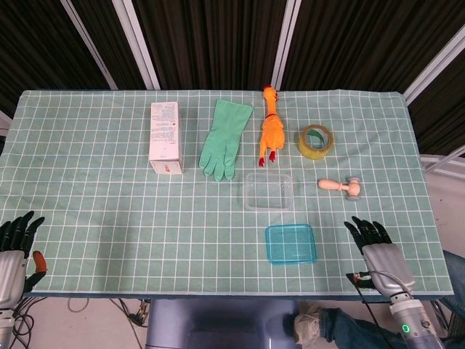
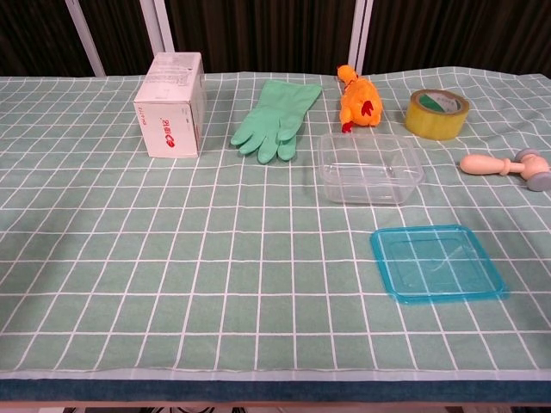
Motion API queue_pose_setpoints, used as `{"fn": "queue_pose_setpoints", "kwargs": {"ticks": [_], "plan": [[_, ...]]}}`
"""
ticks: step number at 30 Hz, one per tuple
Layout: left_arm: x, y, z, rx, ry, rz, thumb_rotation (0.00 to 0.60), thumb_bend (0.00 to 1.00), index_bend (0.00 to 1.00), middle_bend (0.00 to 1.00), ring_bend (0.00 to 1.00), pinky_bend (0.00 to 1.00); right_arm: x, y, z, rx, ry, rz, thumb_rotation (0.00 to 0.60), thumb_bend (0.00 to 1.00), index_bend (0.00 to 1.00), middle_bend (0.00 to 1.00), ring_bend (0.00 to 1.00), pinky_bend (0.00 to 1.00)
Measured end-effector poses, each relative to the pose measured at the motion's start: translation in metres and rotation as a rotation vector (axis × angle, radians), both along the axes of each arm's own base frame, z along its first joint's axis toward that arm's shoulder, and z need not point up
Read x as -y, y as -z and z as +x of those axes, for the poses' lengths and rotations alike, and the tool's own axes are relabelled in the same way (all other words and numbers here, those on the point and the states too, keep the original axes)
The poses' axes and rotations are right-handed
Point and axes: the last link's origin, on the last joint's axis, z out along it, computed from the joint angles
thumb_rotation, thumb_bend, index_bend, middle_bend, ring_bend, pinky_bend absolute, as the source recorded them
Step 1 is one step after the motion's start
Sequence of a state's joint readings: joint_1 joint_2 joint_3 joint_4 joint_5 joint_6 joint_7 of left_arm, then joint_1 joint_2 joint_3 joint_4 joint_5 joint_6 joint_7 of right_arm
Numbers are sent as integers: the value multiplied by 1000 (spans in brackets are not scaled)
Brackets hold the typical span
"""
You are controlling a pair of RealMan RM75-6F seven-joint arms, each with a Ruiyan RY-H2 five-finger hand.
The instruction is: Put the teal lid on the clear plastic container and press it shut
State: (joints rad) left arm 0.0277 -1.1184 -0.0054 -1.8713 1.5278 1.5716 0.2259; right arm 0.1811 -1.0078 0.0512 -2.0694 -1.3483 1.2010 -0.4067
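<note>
At the near edge of the table [image 1: 87, 218] sit two hands, one on each side. The left hand [image 1: 16, 247] hangs off the near-left corner, its dark fingers spread and holding nothing. The right hand [image 1: 379, 251] lies over the near-right part of the cloth, fingers spread and pointing away, holding nothing, a little to the right of the lid and apart from it. Neither hand shows in the chest view.

One teal lid [image 1: 290, 243] lies flat on the checked cloth, right of centre near the front edge. Just beyond it, apart from it, stands one clear container [image 1: 269, 191], open and uncovered.

Right of the container lies one small wooden mallet [image 1: 341, 187] on its side.

Along the far row, left to right: one white box [image 1: 165, 137] with a red mark on its near face, one green glove [image 1: 225, 139] lying flat with its fingers toward the front, one orange rubber chicken [image 1: 271, 128] lying lengthwise, and one roll of yellowish tape [image 1: 315, 140] lying flat. The chicken's feet come near the container's far edge.
</note>
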Motion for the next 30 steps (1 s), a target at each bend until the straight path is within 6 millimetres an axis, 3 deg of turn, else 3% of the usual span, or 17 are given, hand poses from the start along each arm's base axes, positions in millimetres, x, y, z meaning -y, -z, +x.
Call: {"fn": "queue_pose_setpoints", "kwargs": {"ticks": [6, 17, 30], "plan": [[-1, -2, -1, 12, -4, 3, 600, 752, 104, 0, 0, 0, 17, 23, 15, -11, 31, 77, 600, 190, 0, 0, 0, 0], [-2, -3, -2, 18, -17, 2, 600, 752, 104, 0, 0, 0, 37, 86, 47, -30, 21, 191, 600, 190, 0, 0, 0, 0], [-3, -3, -3, 21, -25, 4, 600, 752, 104, 0, 0, 0, 48, 111, 64, -47, -9, 188, 600, 189, 0, 52, 0, 0]]}}
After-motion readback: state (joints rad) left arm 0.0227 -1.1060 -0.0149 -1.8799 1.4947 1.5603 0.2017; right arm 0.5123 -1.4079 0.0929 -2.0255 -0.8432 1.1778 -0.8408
